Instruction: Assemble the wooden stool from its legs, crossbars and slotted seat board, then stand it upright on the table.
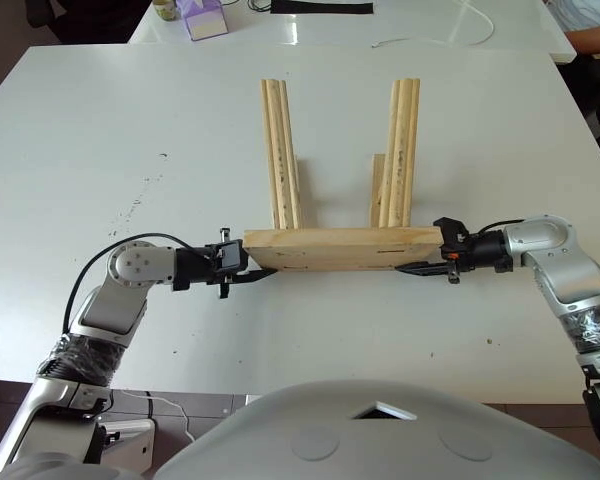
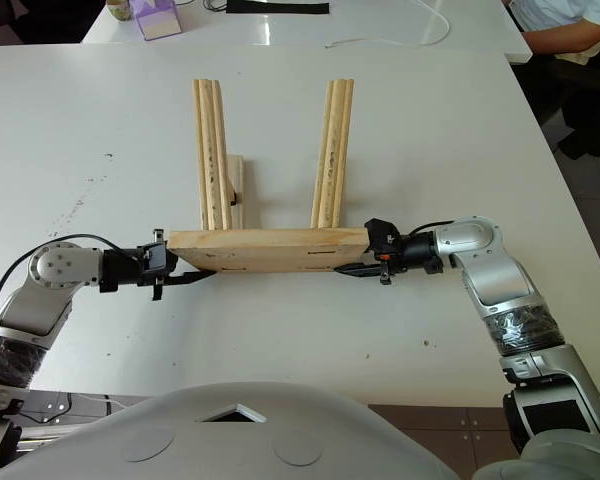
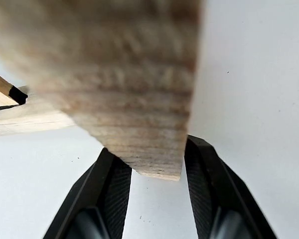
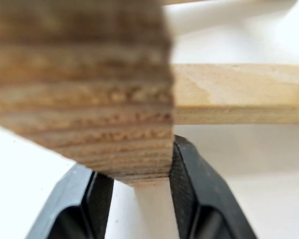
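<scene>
Near the table's (image 1: 100,120) middle the stool (image 1: 340,200) lies on its side. The seat board (image 1: 342,248) stands on its long edge & runs 9 to 3 o'clock. Two sets of legs (image 1: 281,150) stick out flat toward 12 o'clock, w/ a crossbar (image 1: 377,190) lying btwn them just beside the 3 o'clock set.

Step in hand, as I read it: assembly looks done, so what's left is righting the stool.

Left tool (image 1: 248,268) sits at the board's 9 o'clock end. Its fingers (image 3: 114,184) are closed onto the end grain, one each side, pinching the board w/ no gap visible. Right tool (image 1: 428,258) sits at the 3 o'clock end, same story: fingers (image 4: 187,169) tight against both faces of the board end.

Next move prob calls for both arms to raise the board together & roll it about its long axis so the leg ends swing down onto the table. Both ends need to stay level & in sync. Each grip is only on a corner of the board, so a slip or twist is the likely risk.
</scene>
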You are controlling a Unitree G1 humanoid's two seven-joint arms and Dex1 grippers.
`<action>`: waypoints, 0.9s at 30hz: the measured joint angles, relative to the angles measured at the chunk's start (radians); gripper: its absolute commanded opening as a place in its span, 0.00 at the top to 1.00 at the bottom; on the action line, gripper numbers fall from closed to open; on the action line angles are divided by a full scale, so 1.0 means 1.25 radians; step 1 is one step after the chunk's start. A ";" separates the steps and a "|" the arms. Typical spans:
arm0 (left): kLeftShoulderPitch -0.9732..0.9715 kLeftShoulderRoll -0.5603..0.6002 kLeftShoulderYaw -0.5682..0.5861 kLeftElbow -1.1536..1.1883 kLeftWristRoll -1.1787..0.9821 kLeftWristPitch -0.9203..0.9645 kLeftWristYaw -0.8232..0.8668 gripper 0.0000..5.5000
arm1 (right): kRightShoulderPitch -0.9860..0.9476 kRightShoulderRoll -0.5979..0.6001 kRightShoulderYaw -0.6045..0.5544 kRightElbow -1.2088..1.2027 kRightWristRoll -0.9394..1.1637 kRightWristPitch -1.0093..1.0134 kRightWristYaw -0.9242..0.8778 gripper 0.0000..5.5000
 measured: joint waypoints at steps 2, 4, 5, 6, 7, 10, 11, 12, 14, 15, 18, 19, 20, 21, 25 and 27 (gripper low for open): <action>-0.009 0.001 0.002 -0.016 -0.025 0.050 -0.023 0.74 | -0.001 -0.006 -0.010 -0.015 0.008 0.034 0.014 0.73; -0.016 0.008 0.014 -0.049 -0.077 0.128 -0.047 0.74 | -0.004 -0.025 -0.022 -0.048 0.042 0.100 0.030 0.73; -0.016 0.011 0.019 -0.064 -0.097 0.159 -0.054 0.74 | -0.005 -0.035 -0.030 -0.062 0.060 0.132 0.038 0.73; -0.017 0.015 0.026 -0.082 -0.123 0.197 -0.059 0.74 | -0.005 -0.047 -0.041 -0.081 0.080 0.169 0.047 0.73; -0.019 0.021 0.035 -0.102 -0.155 0.244 -0.065 0.74 | -0.006 -0.061 -0.054 -0.102 0.109 0.218 0.054 0.73; -0.020 0.038 0.072 -0.149 -0.244 0.363 -0.075 0.74 | -0.017 -0.092 -0.102 -0.150 0.196 0.356 0.062 0.73; -0.020 0.042 0.085 -0.160 -0.276 0.396 -0.075 0.74 | -0.023 -0.100 -0.115 -0.158 0.223 0.393 0.062 0.73; -0.019 0.047 0.100 -0.171 -0.313 0.429 -0.074 0.74 | -0.029 -0.108 -0.133 -0.165 0.253 0.430 0.062 0.73; -0.016 0.058 0.130 -0.187 -0.397 0.480 -0.065 0.74 | -0.048 -0.123 -0.167 -0.168 0.316 0.488 0.061 0.73; -0.012 0.063 0.141 -0.190 -0.442 0.497 -0.054 0.74 | -0.056 -0.131 -0.181 -0.167 0.352 0.506 0.055 0.73; 0.010 0.073 0.159 -0.195 -0.575 0.517 -0.015 0.74 | -0.059 -0.166 -0.212 -0.157 0.482 0.537 0.017 0.73; 0.015 0.074 0.163 -0.196 -0.611 0.518 -0.002 0.74 | -0.056 -0.176 -0.219 -0.153 0.523 0.540 0.002 0.73; 0.020 0.073 0.167 -0.197 -0.652 0.518 0.014 0.74 | -0.052 -0.186 -0.226 -0.146 0.574 0.541 -0.018 0.73; 0.027 0.071 0.169 -0.199 -0.688 0.518 0.028 0.73 | -0.049 -0.192 -0.234 -0.141 0.625 0.541 -0.041 0.73; 0.064 0.024 0.172 -0.231 -0.870 0.516 0.142 0.73 | -0.034 -0.146 -0.301 -0.133 0.871 0.507 -0.213 0.73; 0.079 -0.008 0.171 -0.257 -0.918 0.515 0.205 0.73 | -0.014 -0.076 -0.320 -0.136 0.968 0.467 -0.315 0.73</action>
